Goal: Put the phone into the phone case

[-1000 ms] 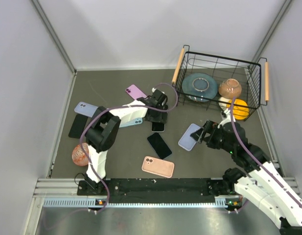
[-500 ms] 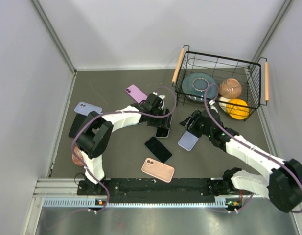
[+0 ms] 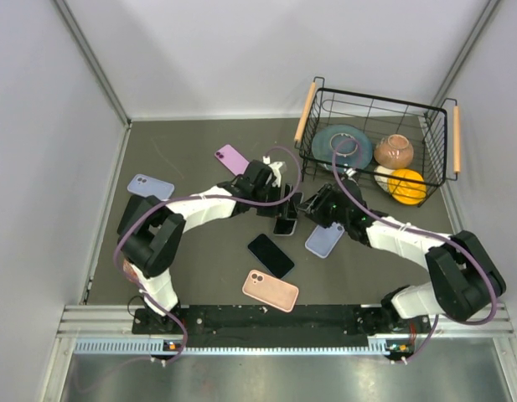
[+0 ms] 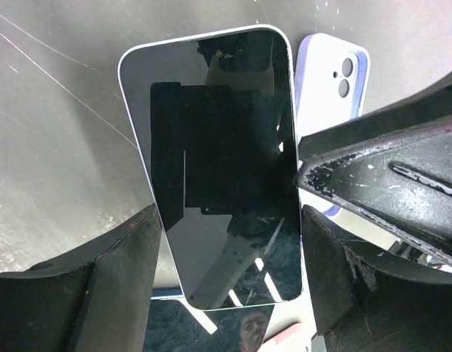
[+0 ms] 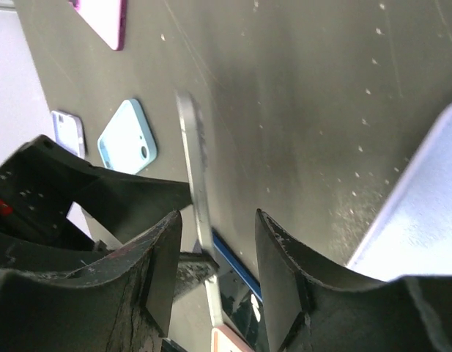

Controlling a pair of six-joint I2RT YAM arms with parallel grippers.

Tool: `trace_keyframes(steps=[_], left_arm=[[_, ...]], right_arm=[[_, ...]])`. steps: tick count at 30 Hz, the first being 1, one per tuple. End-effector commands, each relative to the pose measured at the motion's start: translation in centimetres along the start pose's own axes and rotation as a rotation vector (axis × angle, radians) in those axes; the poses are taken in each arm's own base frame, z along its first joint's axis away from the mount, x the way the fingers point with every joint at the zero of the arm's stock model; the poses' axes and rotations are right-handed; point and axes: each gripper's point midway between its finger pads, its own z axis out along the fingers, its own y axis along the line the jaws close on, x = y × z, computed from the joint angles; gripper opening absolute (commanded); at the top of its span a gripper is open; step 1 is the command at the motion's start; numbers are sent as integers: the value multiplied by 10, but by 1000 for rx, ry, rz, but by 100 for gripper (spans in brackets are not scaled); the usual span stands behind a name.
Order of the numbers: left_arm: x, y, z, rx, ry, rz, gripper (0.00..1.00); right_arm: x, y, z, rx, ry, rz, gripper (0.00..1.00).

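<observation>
A white-edged phone (image 4: 211,147) with a black screen lies between the fingers of my left gripper (image 4: 228,213), which presses on its two long sides. Mid-table, from above, the phone (image 3: 285,224) sits between my left gripper (image 3: 280,208) and my right gripper (image 3: 305,211). In the right wrist view the phone's silver edge (image 5: 195,183) stands between the fingers of my right gripper (image 5: 218,218), close to the left finger, with a gap to the right one. A lavender phone case (image 3: 323,240) lies flat just right of the phone, and this case (image 4: 332,73) lies camera holes up.
A black wire basket (image 3: 371,99) with a plate, a bowl and an orange item stands at the back right. A black phone (image 3: 271,254), a pink case (image 3: 271,286), a purple case (image 3: 233,157) and a pale blue-lavender case (image 3: 149,186) lie around. A light blue case (image 5: 127,139) is near.
My right arm has swung left to the phone and its jaws have narrowed around the phone's edge. The left gripper has carried the phone slightly right.
</observation>
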Motion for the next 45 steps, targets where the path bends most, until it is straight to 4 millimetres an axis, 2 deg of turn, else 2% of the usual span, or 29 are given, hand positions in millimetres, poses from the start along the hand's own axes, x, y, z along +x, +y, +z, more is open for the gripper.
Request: trace_keyframes(steps=[1,4,9,11,13,17,18,20,24,26,27,29,31,35,36,39,41,42,45], left_arm=[[-27,-32,-20,124,-104,36,45],[-25,-35,-21,141,-102,33,44],[-22,-34,-24,142,-102,29,45],[-19,-35,-25,150,-95,26,49],[-18,-35,-26,150,-93,21,60],[-19,-31,-31,116,-108,-1,93],[-19,-32,-33,117,-109,-3,98],[-20,-36,-38,126,-112,-6,99],[-19,-40,-45,138,-110,10,99],[-17,-38,-45,126,-98,22,94],[-16,-37,-45,124,-93,26,93],[-14,-34,-40,114,-75,36,88],[-15,-35,-36,113,-66,48,84],[-16,-30,-21,94,-41,49,74],[-20,-32,-19,98,-46,51,59],[-22,-32,-7,93,-34,41,34],[-18,-29,3,89,-12,32,26],[-16,-30,6,87,-5,29,18],[-12,-27,15,76,3,23,2]], right_arm=[[-17,35,4,-112,-42,4,44],[-16,33,9,-108,-33,16,39],[-12,31,10,-119,-23,36,15],[-13,32,8,-128,-28,26,6],[-14,36,4,-140,-33,10,0],[-22,37,-6,-146,-56,-27,0],[-24,34,-9,-137,-63,-28,0],[-33,32,-19,-133,-92,-36,0],[-46,10,-39,-76,-140,-45,0],[-50,-9,-47,-19,-154,-46,0],[-52,-9,-56,-34,-176,-51,0],[-50,-28,-64,23,-170,-69,0],[-52,-32,-73,33,-183,-102,0],[-53,-49,-79,62,-165,-95,0],[-55,-51,-79,52,-156,-77,0],[-53,-59,-74,50,-125,-51,0],[-50,-66,-70,69,-105,-46,0],[-49,-68,-69,71,-98,-42,0],[-45,-74,-69,81,-94,-39,0]])
